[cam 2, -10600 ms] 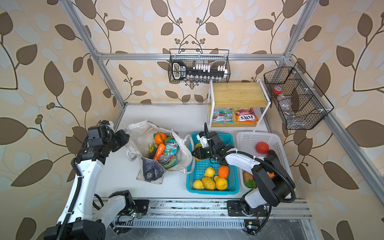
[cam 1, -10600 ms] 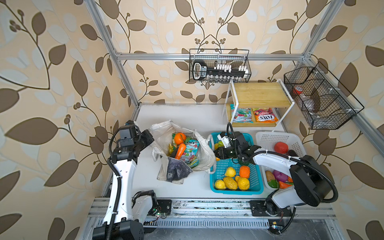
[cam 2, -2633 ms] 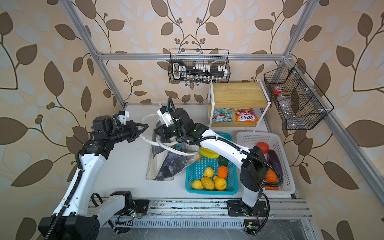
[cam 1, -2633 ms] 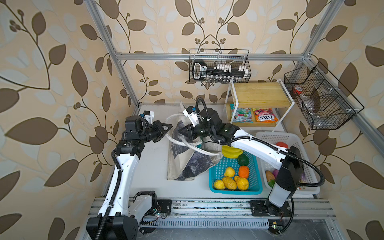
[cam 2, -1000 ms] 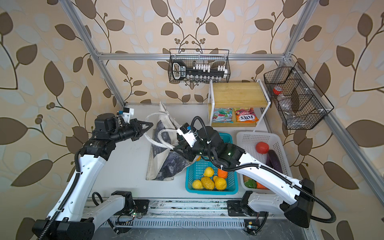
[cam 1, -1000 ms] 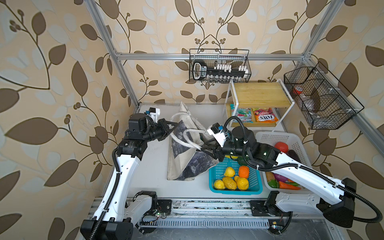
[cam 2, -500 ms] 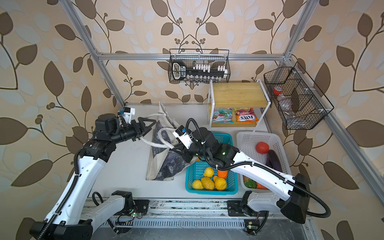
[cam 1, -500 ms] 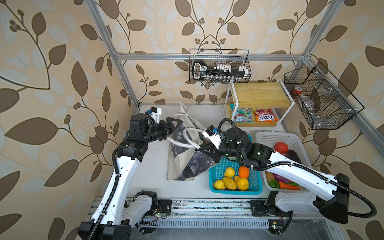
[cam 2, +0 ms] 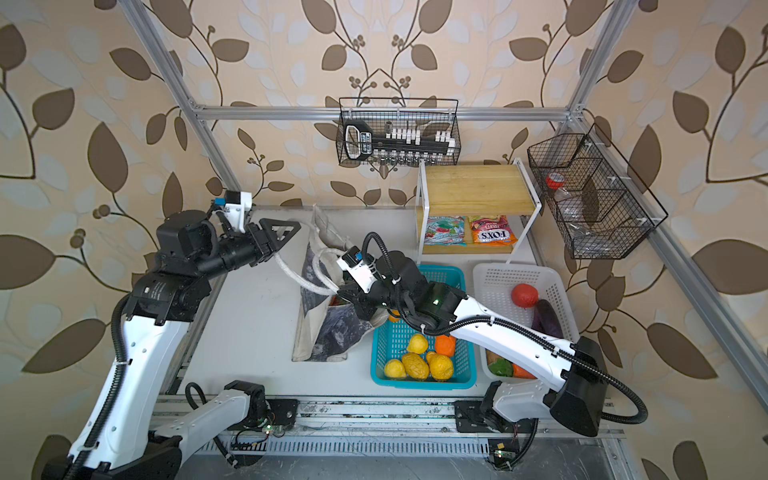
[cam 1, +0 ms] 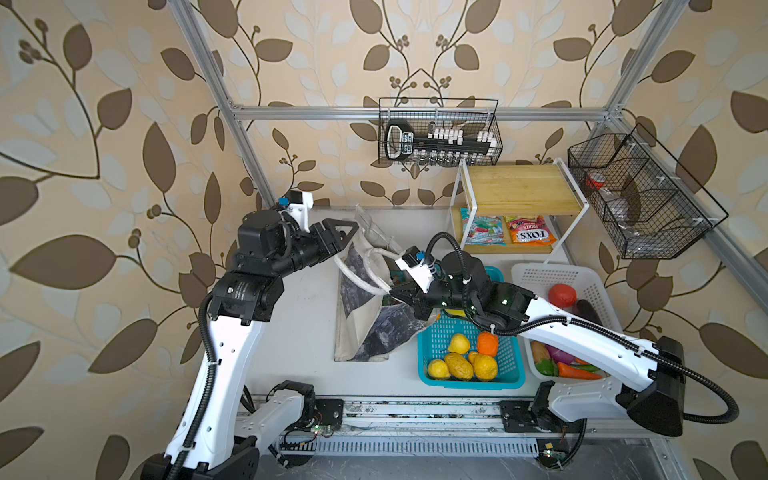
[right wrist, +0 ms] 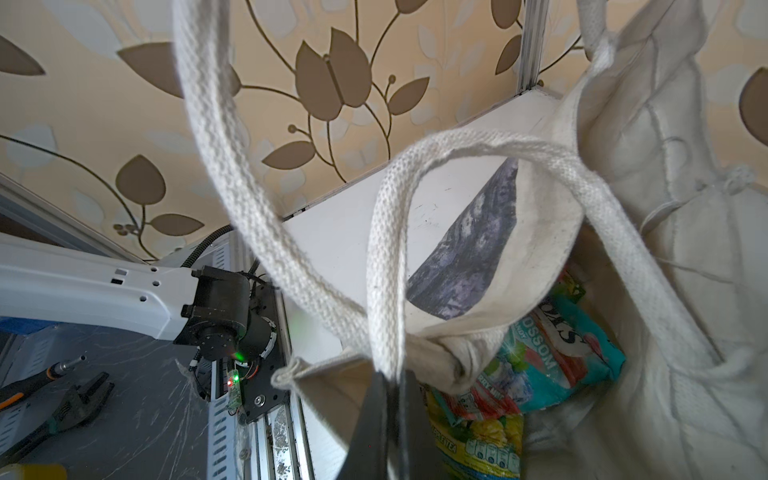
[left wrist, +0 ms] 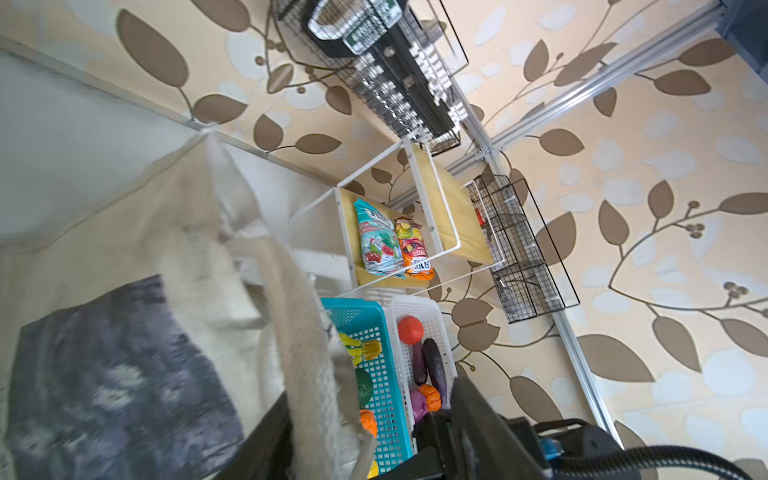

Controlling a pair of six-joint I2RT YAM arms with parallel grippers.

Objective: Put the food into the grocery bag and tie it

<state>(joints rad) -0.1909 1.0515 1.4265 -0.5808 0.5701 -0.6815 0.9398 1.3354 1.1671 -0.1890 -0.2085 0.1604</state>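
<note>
Tying grocery bag. Right gripper clamped on handle 1; left gripper agape around handle 2. Next: clamp, cross handles.

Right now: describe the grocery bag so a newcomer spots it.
In a top view, find the blue basket on the white tabletop. Left of it slumps the grocery bag: off-white canvas, dark marbled print, thick white handles; the blue basket and white basket are rigid plastic.
</note>
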